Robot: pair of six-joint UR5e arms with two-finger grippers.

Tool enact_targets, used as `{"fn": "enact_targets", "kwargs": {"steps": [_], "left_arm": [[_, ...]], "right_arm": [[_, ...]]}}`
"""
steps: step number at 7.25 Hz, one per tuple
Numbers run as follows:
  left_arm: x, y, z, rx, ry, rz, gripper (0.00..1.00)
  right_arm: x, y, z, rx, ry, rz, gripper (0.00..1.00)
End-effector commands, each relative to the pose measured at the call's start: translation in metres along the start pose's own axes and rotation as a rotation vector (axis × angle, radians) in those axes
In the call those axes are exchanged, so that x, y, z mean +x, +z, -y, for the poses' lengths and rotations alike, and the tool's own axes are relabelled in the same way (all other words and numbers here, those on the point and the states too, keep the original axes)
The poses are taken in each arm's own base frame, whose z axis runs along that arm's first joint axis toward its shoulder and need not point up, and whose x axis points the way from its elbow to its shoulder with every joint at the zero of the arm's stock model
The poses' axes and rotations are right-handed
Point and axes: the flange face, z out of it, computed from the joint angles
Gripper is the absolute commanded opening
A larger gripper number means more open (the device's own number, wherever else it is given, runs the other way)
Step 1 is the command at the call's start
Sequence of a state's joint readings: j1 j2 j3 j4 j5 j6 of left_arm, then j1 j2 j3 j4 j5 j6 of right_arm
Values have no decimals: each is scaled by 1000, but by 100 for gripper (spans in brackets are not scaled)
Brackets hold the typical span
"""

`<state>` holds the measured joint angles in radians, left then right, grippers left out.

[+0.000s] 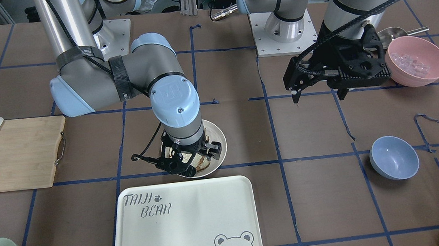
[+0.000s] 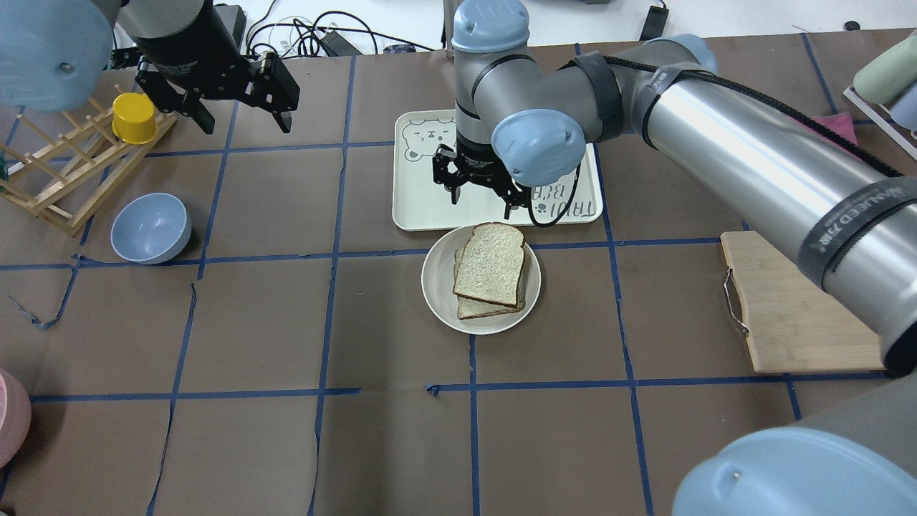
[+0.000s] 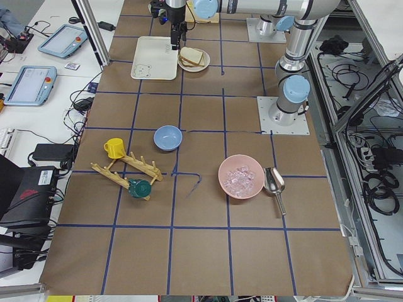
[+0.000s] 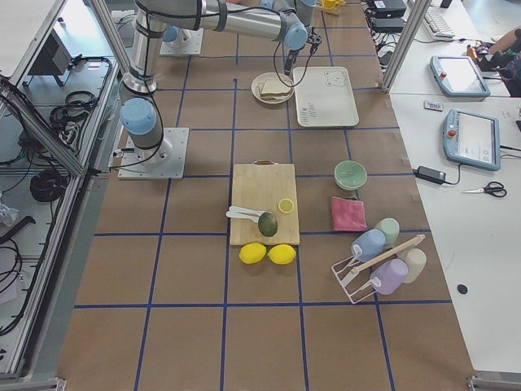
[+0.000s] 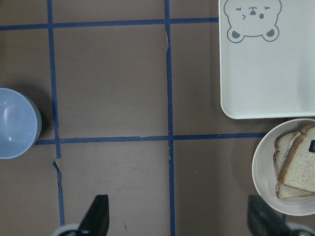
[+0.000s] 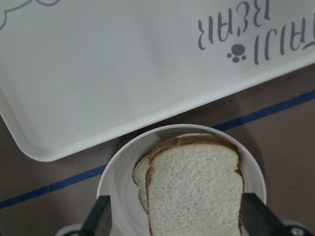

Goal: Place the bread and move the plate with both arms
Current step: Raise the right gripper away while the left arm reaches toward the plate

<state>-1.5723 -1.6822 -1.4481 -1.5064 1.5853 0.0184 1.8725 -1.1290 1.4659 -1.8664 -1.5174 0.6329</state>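
Observation:
The bread (image 2: pixel 491 265), a large dark-crusted slice, lies on a smaller, paler slice (image 2: pixel 469 308) on the round cream plate (image 2: pixel 437 287) at the table's middle. My right gripper (image 2: pixel 482 201) is open and empty. It is moving well above the plate's far edge, next to the tray, and its wrist view shows the bread (image 6: pixel 197 191) between its fingers (image 6: pixel 101 216). My left gripper (image 2: pixel 243 122) is open and empty, high above the table's far left, well away from the plate (image 5: pixel 263 172).
The bear-print tray (image 2: pixel 423 208) lies just beyond the plate. A blue bowl (image 2: pixel 150 228) and a wooden rack with a yellow cup (image 2: pixel 134 117) are on the left. A cutting board (image 2: pixel 795 315) is on the right. A pink bowl (image 1: pixel 417 59) stands near the left arm.

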Motion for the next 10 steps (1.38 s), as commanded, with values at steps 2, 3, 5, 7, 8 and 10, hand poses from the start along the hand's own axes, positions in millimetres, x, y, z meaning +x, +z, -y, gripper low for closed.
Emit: {"fn": "enact_targets", "kwargs": {"steps": [2,3,5,7,8,10], "left_arm": [[0,1,0,-2,0,-2,100],[3,11,-3,-22,-1,0,100],[15,39,1,-42,-65,-148,100],[24,96,-19,-103,-169,-152,100],[32,121,-38,-133,-201,-149,100],[70,159,-55,-116,-224,-150,100]], "right_arm": [[135,-107,31,-5,-214,-13,100],[158,-119,29,-29,-232,-28,100],[167,-162,9,42,-228,-11,100],[179,-169,12,52,-215,3,100],[183,-170,6,50,-214,-11,100],[188,-187,-8,75,-218,0,100]]}}
